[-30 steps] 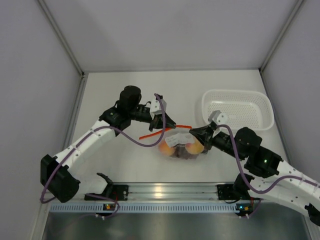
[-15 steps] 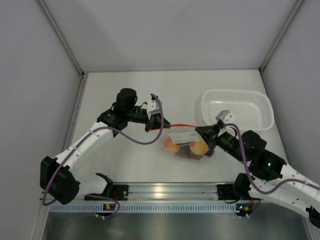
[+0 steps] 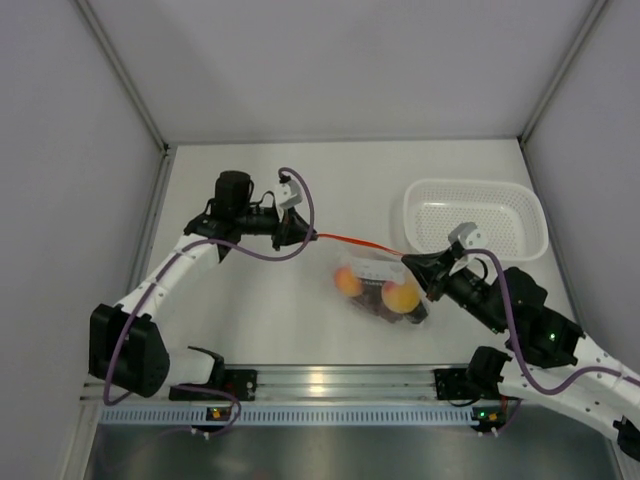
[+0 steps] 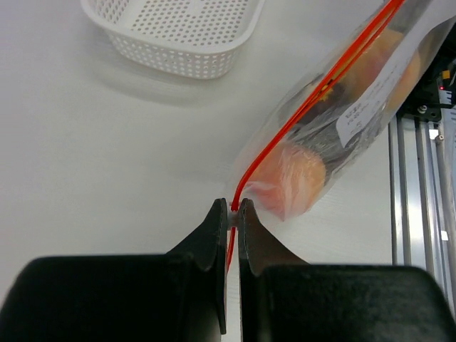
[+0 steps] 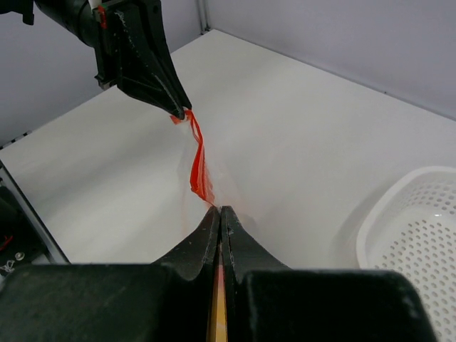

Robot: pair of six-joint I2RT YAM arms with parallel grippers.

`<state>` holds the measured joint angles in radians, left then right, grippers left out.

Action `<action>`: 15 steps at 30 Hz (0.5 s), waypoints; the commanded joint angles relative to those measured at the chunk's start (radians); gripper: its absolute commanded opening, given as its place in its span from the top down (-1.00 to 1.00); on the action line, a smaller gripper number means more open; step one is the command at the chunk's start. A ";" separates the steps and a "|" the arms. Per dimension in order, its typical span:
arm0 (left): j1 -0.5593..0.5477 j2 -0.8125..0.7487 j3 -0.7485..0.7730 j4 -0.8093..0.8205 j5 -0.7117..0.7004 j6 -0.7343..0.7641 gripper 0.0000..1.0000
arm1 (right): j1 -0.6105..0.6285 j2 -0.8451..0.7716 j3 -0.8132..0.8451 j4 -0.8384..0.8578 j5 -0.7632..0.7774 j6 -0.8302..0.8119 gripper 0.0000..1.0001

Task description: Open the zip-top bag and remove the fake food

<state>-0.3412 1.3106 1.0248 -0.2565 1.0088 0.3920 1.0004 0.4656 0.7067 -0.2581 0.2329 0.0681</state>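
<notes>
The clear zip-top bag (image 3: 385,290) hangs stretched between both grippers just above the table. Its red-orange zip strip (image 3: 352,243) runs taut from my left gripper (image 3: 306,236) to my right gripper (image 3: 408,263). The left gripper (image 4: 234,208) is shut on the strip's left end. The right gripper (image 5: 220,209) is shut on the strip's other end. The fake food sits inside the bag: an orange-red peach (image 4: 292,174), an orange-yellow round fruit (image 3: 402,296) and dark pieces (image 3: 382,303). In the right wrist view the strip (image 5: 198,167) twists between the two grippers.
A white perforated basket (image 3: 476,190) stands at the back right of the table, just beyond the right gripper. The metal rail (image 3: 340,380) with the arm bases runs along the near edge. Grey walls close in the left, right and back sides.
My left gripper has pulled left and away with the strip's end, drawing the strip out long and straight. The right gripper and the bag have shifted a little right.
</notes>
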 commanded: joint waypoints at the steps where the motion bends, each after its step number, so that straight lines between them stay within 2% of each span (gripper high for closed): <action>1: 0.028 0.019 0.017 0.019 -0.042 0.008 1.00 | 0.009 -0.024 0.017 0.031 0.034 0.021 1.00; 12: 0.076 0.075 0.008 0.019 -0.046 0.016 1.00 | 0.010 -0.036 0.019 0.014 0.023 0.027 1.00; 14: 0.074 0.076 0.009 0.019 -0.004 -0.005 0.61 | 0.010 -0.033 0.014 0.022 -0.004 0.025 1.00; 15: 0.076 0.073 0.012 0.017 0.066 -0.011 0.47 | 0.010 -0.030 0.007 0.025 -0.016 0.022 1.00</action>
<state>-0.2924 1.3811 1.0245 -0.2573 1.0119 0.3859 1.0004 0.4480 0.7063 -0.2886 0.2337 0.0830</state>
